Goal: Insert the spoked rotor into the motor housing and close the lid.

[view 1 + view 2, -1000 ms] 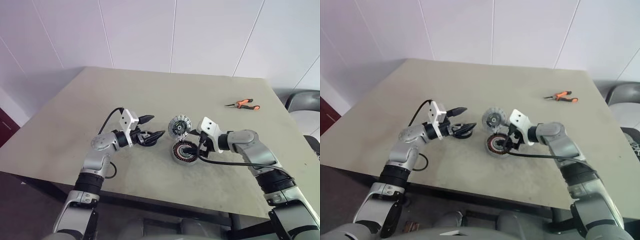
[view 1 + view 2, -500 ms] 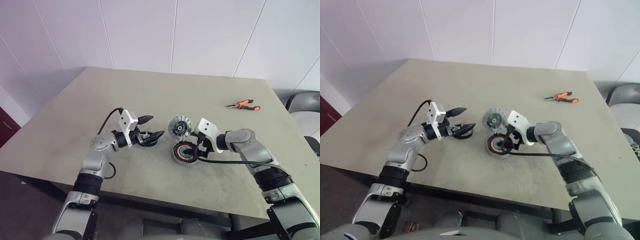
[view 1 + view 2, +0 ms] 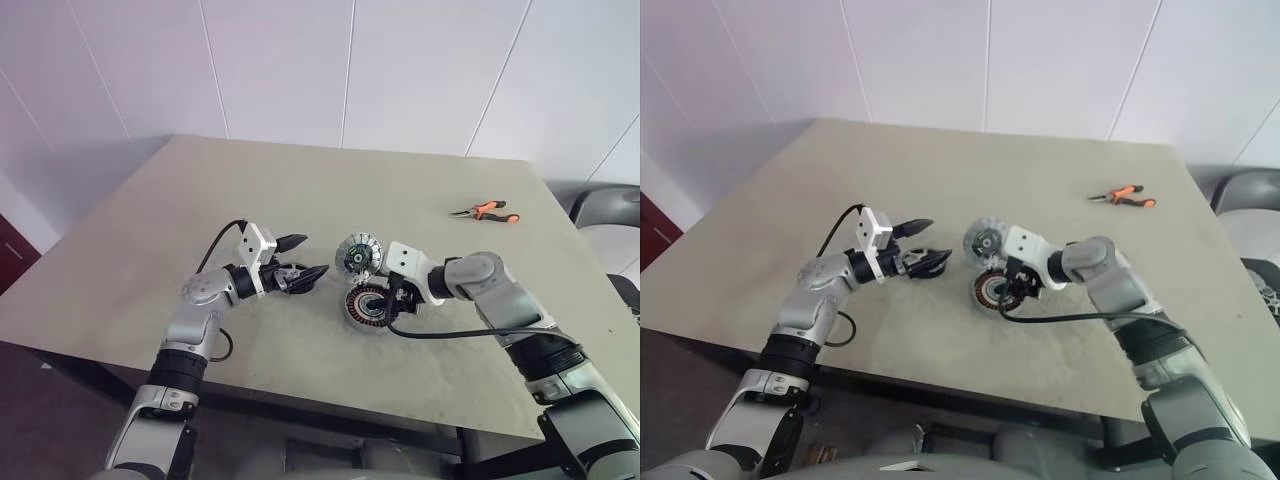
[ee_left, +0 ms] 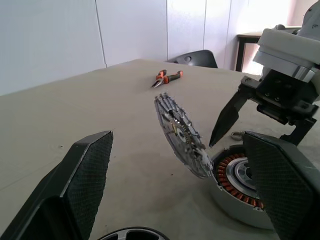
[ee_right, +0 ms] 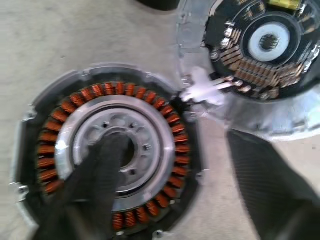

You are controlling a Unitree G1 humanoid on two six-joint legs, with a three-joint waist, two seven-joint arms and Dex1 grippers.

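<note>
The motor housing lies flat on the table, its ring of copper windings around a silver centre. The lid stands tilted on edge against the housing's far rim, circuit board facing me. My right gripper points down onto the housing and is open. One of its fingers is over the centre, the other outside the rim. My left gripper hovers level and open, left of both parts, holding nothing.
The spoked rotor, a dark ring, lies on the table under my left gripper. Orange-handled pliers rest at the far right of the table. A chair stands beyond the right edge.
My right wrist has turned a little to the left over the housing, and its fingers have come closer together. The left arm, housing and rotor have not moved.
</note>
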